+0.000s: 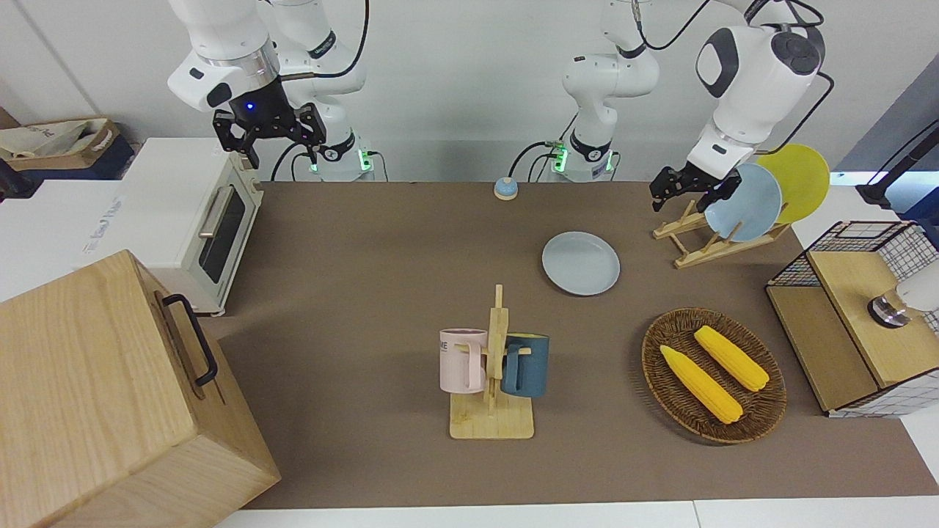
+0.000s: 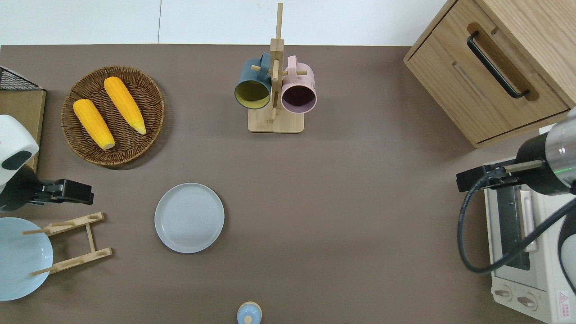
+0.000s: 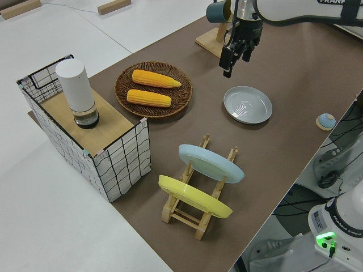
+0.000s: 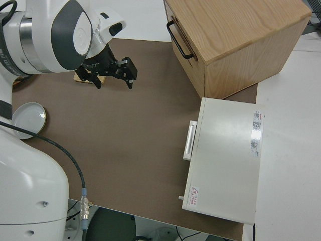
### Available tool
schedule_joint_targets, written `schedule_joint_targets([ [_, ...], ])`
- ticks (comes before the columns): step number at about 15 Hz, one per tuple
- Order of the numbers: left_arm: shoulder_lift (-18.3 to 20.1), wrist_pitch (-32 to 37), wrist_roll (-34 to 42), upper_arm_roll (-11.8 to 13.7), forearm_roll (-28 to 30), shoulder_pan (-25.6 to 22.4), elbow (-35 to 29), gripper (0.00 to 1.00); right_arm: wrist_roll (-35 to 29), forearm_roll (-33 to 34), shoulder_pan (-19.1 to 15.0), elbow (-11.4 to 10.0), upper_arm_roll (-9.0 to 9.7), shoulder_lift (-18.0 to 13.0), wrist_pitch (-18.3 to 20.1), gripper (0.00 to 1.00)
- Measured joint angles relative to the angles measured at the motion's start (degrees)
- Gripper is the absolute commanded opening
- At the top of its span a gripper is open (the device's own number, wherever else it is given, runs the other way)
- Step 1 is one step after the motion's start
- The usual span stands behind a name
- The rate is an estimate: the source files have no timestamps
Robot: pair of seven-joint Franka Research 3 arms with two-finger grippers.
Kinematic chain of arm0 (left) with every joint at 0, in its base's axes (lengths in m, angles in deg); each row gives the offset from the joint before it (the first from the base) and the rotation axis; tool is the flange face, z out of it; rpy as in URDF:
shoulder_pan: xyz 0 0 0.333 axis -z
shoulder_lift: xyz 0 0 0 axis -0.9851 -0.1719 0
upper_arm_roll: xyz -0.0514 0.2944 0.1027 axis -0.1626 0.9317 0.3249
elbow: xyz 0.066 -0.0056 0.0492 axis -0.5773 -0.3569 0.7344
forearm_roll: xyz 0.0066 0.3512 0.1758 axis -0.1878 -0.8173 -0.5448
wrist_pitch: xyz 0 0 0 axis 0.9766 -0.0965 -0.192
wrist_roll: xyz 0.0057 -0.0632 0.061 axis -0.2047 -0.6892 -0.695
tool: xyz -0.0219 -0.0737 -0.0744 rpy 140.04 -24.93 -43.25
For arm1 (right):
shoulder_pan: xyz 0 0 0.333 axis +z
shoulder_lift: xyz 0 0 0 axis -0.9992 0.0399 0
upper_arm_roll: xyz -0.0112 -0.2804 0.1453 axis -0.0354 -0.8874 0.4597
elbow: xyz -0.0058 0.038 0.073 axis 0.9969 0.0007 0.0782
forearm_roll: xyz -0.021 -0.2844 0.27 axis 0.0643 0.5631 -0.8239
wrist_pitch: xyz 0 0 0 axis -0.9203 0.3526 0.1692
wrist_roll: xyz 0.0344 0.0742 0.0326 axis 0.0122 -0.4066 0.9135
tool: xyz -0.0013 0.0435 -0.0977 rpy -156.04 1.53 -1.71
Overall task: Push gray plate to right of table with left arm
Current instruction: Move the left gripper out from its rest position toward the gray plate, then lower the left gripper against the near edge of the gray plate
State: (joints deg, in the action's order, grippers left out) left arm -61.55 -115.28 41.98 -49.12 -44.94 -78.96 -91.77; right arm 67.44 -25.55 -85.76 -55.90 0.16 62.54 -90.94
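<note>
The round, shallow, pale gray-blue plate [image 2: 189,218] lay flat on the matte brown table [image 2: 342,189], toward the left arm's end of it. It was beside the wooden dish rack [image 2: 72,243], which carried a sky-blue plate [image 1: 744,202] and a yellow plate [image 1: 796,180], and it was nearer to the robots than the round wicker basket [image 2: 148,96] with two yellow corn cobs. The wooden mug rack [image 2: 275,90] with a dark teal mug and a pink mug stood farther from the robots.

The small black two-finger gripper of the left arm [image 2: 69,191] hung in the air over the bare table between the basket and the dish rack, well apart from the plate. Its jaws were wide open; it had hold of nothing. The right arm was parked; its black gripper with the blue light [image 1: 270,130] had its fingers spread wide and was empty.

In my judgement the push was not yet begun. Nothing touched the plate, and it sat on the wrong half of the table. What was left was almost everything: to bring the left gripper down against the rim on the side facing the dish rack, and then to slide the plate across the open brown surface toward the right arm's end, where the white toaster oven [image 2: 517,252] and the wooden cabinet [image 2: 490,72] stood.
</note>
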Motion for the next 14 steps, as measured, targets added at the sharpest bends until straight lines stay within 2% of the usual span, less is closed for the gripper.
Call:
schedule_joint_targets([
  [1, 0.80, -2.81, -0.43, -0.48, 0.17, 0.01, -3.01, 0.99, 0.00, 0.00, 0.00, 0.00, 0.00, 0.00, 0.00, 0.983],
  [3, 2.26, -10.63, -3.29, -3.29, 0.40, 0.07, -11.16, 0.99, 0.00, 0.00, 0.00, 0.00, 0.00, 0.00, 0.00, 0.983],
  [5, 2.54, -15.68, -4.37, -4.70, 0.40, 0.11, -15.38, 0.99, 0.00, 0.00, 0.00, 0.00, 0.00, 0.00, 0.00, 0.983],
  [8, 2.36, -24.60, -4.58, -5.04, 0.42, 0.13, -22.99, 0.99, 0.00, 0.00, 0.00, 0.00, 0.00, 0.00, 0.00, 0.983],
  [14, -2.59, -34.41, -4.59, -5.03, 0.42, 0.13, -27.73, 0.99, 0.00, 0.00, 0.00, 0.00, 0.00, 0.00, 0.00, 0.983],
])
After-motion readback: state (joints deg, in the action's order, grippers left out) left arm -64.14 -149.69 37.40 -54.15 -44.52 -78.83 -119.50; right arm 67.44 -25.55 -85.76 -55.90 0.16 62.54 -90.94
